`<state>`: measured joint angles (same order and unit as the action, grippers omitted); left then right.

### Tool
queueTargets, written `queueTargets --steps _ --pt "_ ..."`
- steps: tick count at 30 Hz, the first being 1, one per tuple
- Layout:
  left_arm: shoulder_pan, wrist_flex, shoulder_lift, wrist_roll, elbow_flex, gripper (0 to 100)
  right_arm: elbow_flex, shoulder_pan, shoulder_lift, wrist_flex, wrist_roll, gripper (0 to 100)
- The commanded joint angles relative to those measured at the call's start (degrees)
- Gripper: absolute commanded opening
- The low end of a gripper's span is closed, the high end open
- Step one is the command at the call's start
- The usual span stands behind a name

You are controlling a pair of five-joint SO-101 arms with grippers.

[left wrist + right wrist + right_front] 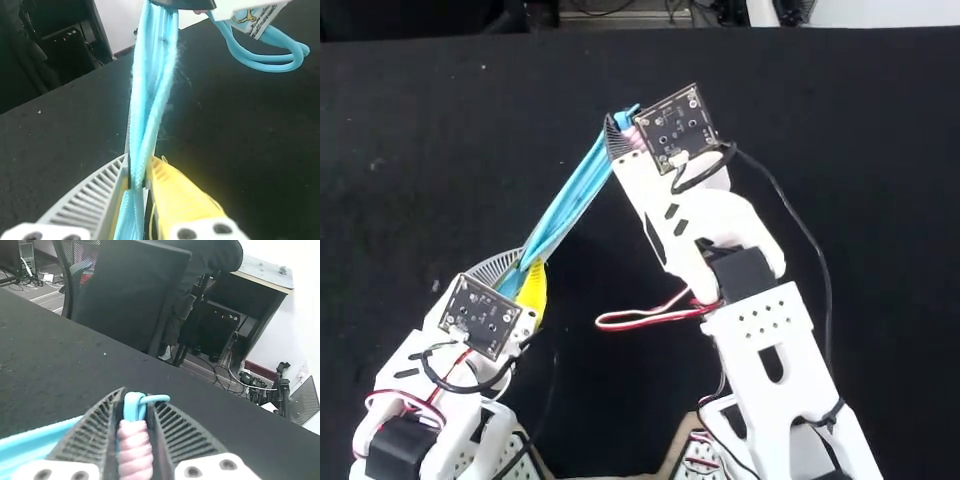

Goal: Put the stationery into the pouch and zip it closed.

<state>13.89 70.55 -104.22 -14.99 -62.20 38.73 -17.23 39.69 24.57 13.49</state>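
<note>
High view: the two arms are holding the light blue pouch stretched between them over the black desk. The left arm is sitting low at the near left corner, its wrist angled up and away toward the middle of the desk. The left arm's jaws, one grey ribbed finger and one yellow finger, are clenching the near end of the pouch, with the folded fabric pinched flat between them. The right arm is reaching from the near right edge out over the centre of the desk, forearm slanting left. The right arm's jaws are dark and ribbed and are squeezing shut on a pink braided pull at the far end of the pouch. A small blue loop is poking out past the fingertips. The pouch is running as a narrow, taut strip on a diagonal from one arm to the other. A blue cord with a printed tag is dangling beside its far end.
</note>
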Motion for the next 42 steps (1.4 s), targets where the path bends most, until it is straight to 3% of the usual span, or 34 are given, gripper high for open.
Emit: queueTargets --steps 1,8,13,22,30,33,38,42 --pt "-0.4 1.3 -0.5 0.0 2.1 3 -2.3 8.1 0.0 -2.2 -0.3 1.1" --pt "-0.4 1.2 -0.5 0.0 2.1 3 -4.3 3.2 1.6 8.8 -0.4 1.4" --pt "-0.4 1.2 -0.5 0.0 1.9 3 -7.4 -0.7 4.3 16.9 -0.7 9.3" --pt "-0.4 1.3 -0.5 0.0 2.2 3 -8.0 -4.3 7.8 20.0 -0.8 10.9" --pt "-0.9 1.4 -0.4 0.1 1.9 3 -12.4 -12.6 11.5 28.0 -0.8 12.4" --pt "-0.9 1.8 -0.4 0.1 1.8 5 -13.4 -12.8 9.9 27.9 -0.8 19.4" --pt "-0.9 4.7 -0.4 4.1 2.2 18 -18.0 -11.6 4.6 27.8 -0.4 31.3" --pt "-0.9 4.6 -0.4 7.7 2.4 18 -23.0 -6.9 0.0 26.6 -0.4 32.9"
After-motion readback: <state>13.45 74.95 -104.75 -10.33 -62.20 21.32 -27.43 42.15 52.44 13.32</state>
